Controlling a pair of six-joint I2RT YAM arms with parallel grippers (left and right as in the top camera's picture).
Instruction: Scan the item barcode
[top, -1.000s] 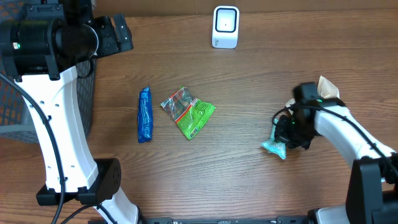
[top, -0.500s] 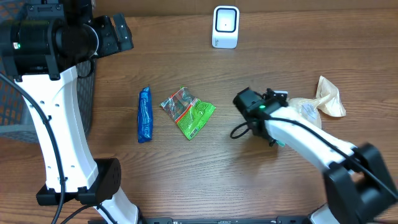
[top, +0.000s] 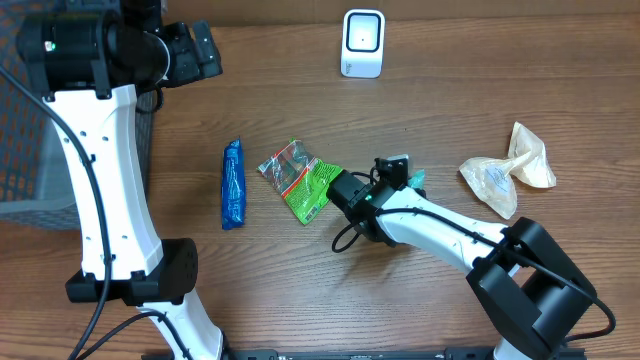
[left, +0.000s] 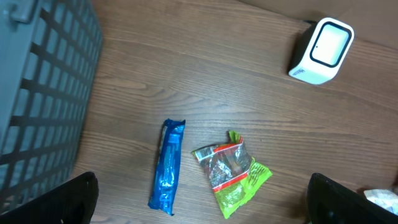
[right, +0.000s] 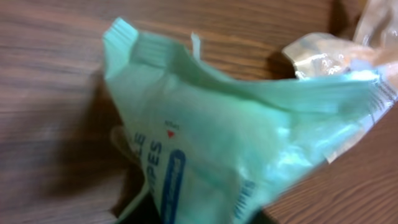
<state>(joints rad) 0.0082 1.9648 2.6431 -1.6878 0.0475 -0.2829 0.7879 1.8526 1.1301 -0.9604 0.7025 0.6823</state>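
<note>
The right gripper (top: 397, 172) sits well apart from the scanner (top: 362, 43), on the robot's side of it, with the mint-green wipes packet (right: 205, 130) right against it; the packet is between its fingers, but I cannot tell whether they grip it or are letting it go. The left gripper (top: 198, 52) hangs far left of the scanner, fingers (left: 68, 202) spread wide, holding nothing

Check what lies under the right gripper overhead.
Only a corner of a pale green plastic wipes packet shows beneath the right gripper; the gripper covers the rest.
</note>
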